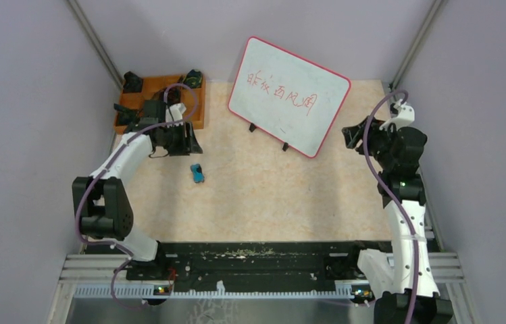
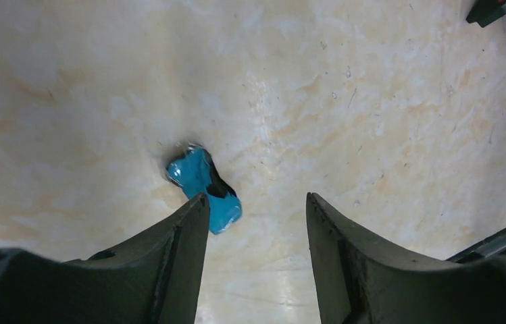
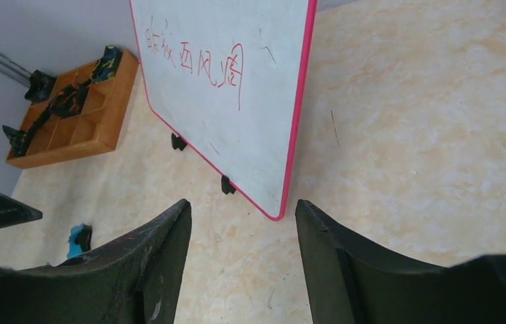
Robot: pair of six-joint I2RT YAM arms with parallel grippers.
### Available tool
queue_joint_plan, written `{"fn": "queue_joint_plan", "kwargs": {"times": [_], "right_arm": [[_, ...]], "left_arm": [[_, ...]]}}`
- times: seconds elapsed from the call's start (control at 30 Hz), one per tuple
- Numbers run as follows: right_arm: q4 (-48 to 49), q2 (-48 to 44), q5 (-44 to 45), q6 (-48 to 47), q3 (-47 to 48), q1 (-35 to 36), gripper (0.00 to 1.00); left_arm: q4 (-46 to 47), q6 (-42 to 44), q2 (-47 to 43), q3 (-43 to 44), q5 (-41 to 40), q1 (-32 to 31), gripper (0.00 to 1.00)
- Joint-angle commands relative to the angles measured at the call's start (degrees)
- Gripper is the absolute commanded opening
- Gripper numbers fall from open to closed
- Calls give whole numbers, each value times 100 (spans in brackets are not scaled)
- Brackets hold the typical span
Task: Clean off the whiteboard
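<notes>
The whiteboard stands at the far middle of the bench. It is a big flat white board with round corners and a thin red-pink edge. It leans back on small black feet and sits turned at a slant. Red writing runs across its smooth face. The bench top is pale and smooth, with cream and orange swirls like stone. The right hand hangs just off the board's right side, near it but not touching. The right arm stands tall and bends over at the top. Its two dark fingers are spread apart with nothing between them. The right wrist view looks out between them at the board's low corner. A small blue and black thing lies on the bench, well apart from the board. The left arm reaches out long and low, and the left hand points down over that blue thing. Its fingers are partly apart and hold nothing. The left wrist view shows the blue thing is shiny and lies just past the tip of one finger. An orange wooden tray with little boxes sits in the far left corner, with dark things in it. Only the top view shows most of both arms at once.
</notes>
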Motion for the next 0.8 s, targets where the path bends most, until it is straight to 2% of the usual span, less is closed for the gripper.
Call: {"fn": "queue_joint_plan", "kwargs": {"times": [0.0, 0.13, 0.23, 0.37, 0.77], "right_arm": [[121, -160, 69, -32, -92, 37, 58], [122, -263, 66, -16, -148, 39, 58], [105, -340, 85, -16, -147, 39, 58], [115, -431, 97, 20, -162, 41, 58], [-14, -466, 261, -25, -175, 40, 58]], "left_arm": [[-908, -1105, -352, -88, -836, -512, 60], [-584, -1517, -743, -425, -1965, -815, 56], [-646, -1683, -665, -475, -2279, -818, 56], [-624, -1760, -463, -544, -2471, -803, 56], [-609, -1791, 290, -530, -2180, -794, 54]]}}
